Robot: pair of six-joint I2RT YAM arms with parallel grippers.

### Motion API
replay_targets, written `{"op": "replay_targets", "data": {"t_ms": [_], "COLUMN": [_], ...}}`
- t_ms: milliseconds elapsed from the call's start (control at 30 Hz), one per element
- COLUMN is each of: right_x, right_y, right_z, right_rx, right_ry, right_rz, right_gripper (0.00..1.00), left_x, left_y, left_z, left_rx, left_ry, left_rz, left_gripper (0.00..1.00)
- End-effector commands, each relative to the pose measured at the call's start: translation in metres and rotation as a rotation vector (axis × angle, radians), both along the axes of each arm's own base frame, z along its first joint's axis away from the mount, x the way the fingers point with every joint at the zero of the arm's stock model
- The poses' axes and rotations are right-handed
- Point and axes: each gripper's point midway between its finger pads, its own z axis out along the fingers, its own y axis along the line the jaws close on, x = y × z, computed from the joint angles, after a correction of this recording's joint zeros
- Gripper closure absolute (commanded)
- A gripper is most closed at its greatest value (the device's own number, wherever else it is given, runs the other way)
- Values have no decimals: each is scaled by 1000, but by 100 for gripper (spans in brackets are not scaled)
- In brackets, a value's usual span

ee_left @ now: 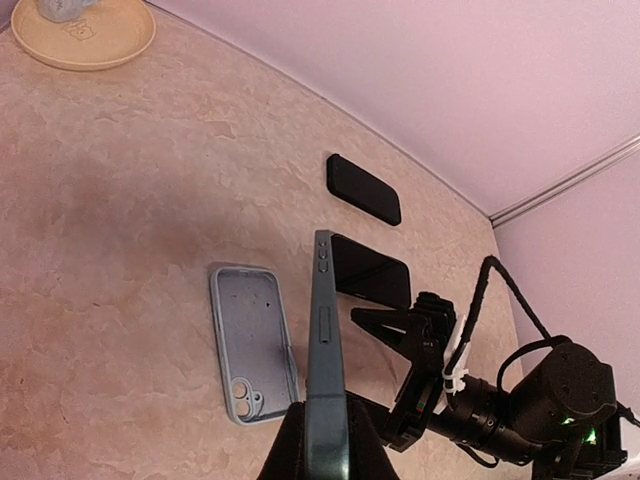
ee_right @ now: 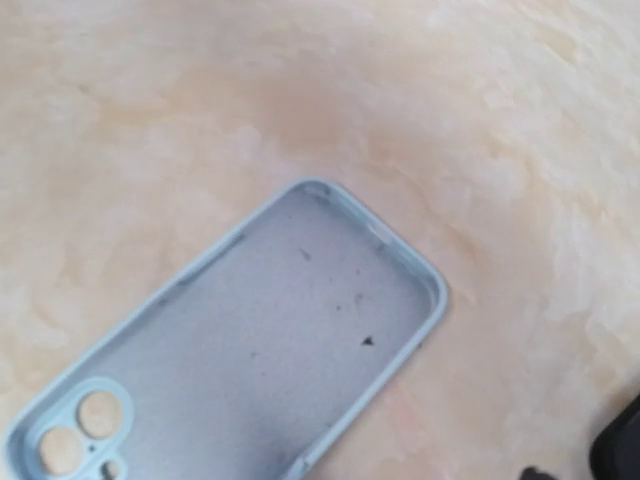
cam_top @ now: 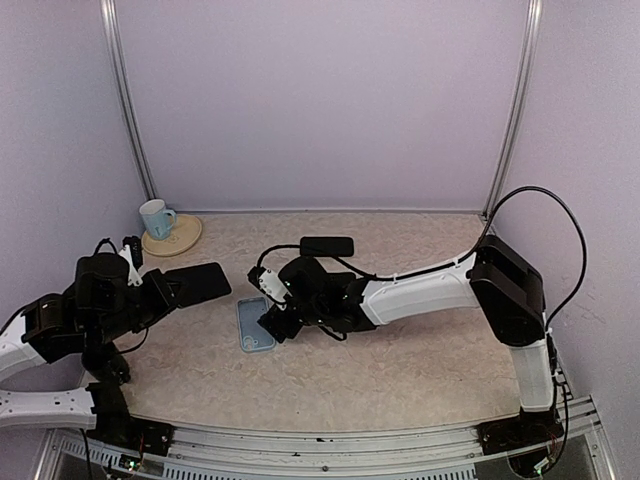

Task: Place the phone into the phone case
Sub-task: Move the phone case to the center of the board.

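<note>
My left gripper (cam_top: 163, 289) (ee_left: 322, 442) is shut on the lower end of the dark phone (cam_top: 197, 281) (ee_left: 325, 330), holding it above the table to the left of the case; the left wrist view sees it edge-on. The light blue phone case (cam_top: 254, 325) (ee_left: 250, 340) (ee_right: 250, 370) lies flat and hollow side up, camera cut-outs toward the near edge. My right gripper (cam_top: 273, 322) (ee_left: 366, 300) hovers low at the case's right edge. Its two black fingers stand apart in the left wrist view with nothing between them. The right wrist view shows only a dark sliver of them at its bottom right corner.
A second black slab (cam_top: 327, 246) (ee_left: 363, 188) lies on the table behind the right arm. At the back left stands a blue mug (cam_top: 156, 217) on a round tan coaster (cam_top: 183, 238) (ee_left: 85, 38). Walls close the table on three sides.
</note>
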Motion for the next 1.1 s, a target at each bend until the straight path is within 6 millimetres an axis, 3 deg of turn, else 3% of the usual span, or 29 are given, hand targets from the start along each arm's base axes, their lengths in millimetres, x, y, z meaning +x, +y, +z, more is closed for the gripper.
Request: {"op": "replay_targets", "data": {"t_ms": [0, 300, 400, 767, 1067], "right_x": [4, 11, 14, 21, 14], "right_y": [-1, -1, 2, 12, 13], "right_z": [-22, -48, -49, -56, -65], "right_rx": [-39, -82, -82, -93, -101], "right_ry": [37, 46, 41, 50, 107], "right_rz": [-111, -162, -168, -169, -144], "right_gripper": [18, 28, 36, 46, 55], "left_x": [5, 5, 5, 3, 4], "left_y": [9, 12, 12, 14, 15], "left_z": [15, 15, 14, 13, 14], "left_rx": [-28, -21, -18, -26, -27], "left_ry": [-41, -47, -46, -49, -52], "left_rz": [55, 69, 68, 67, 70], "left_gripper": [100, 100, 100, 100, 100]}}
